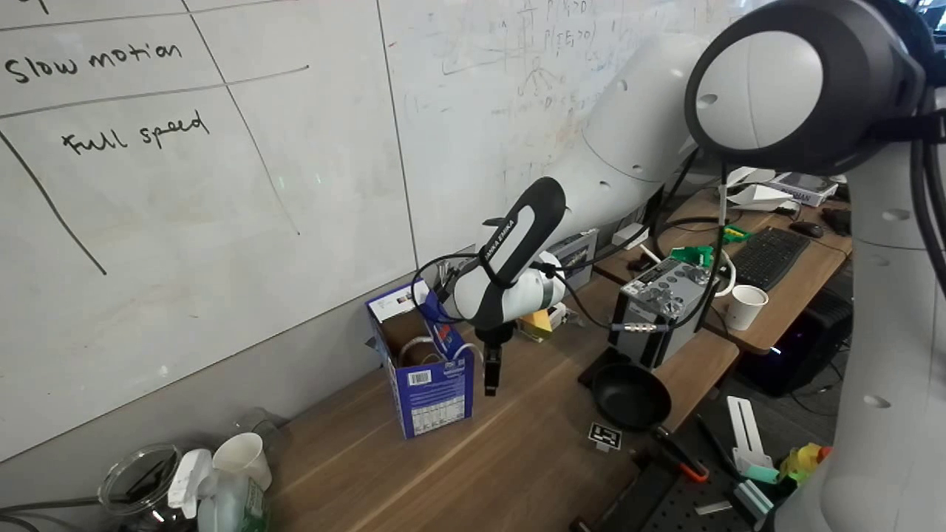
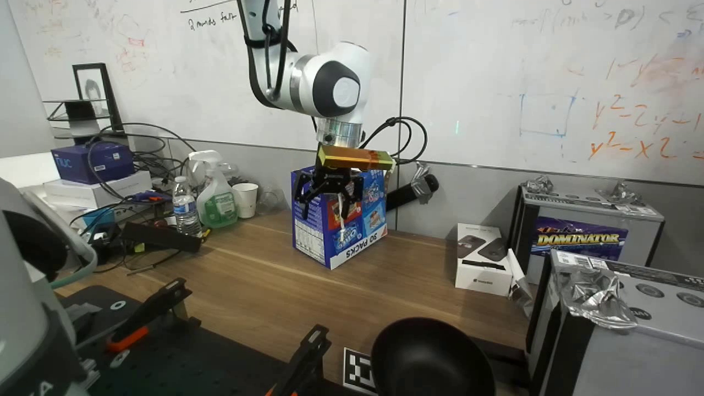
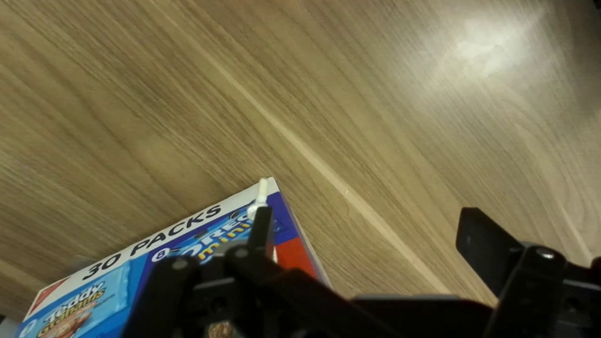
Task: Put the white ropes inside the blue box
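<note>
The blue box (image 1: 436,395) stands upright on the wooden table, top flaps raised, in both exterior views. In an exterior view a white rope (image 1: 415,342) curves inside it, with thinner strands beside it. White rope also arches over the box's near side. Its end hangs outside, down the printed face, where the wrist view shows the knotted rope tip (image 3: 261,195) beside a finger. My gripper (image 2: 325,213) hovers in front of that face, pointing down, fingers wide apart and nothing between them, as the gripper (image 3: 366,216) in the wrist view confirms. The box's lower inside is hidden.
Behind the box rises the whiteboard wall (image 1: 222,244). A black pan (image 2: 432,357) sits near the table's front. A spray bottle (image 2: 217,195) and paper cup (image 2: 246,199) stand beyond the box. Grey equipment cases (image 2: 599,341) and a white phone box (image 2: 483,264) flank it.
</note>
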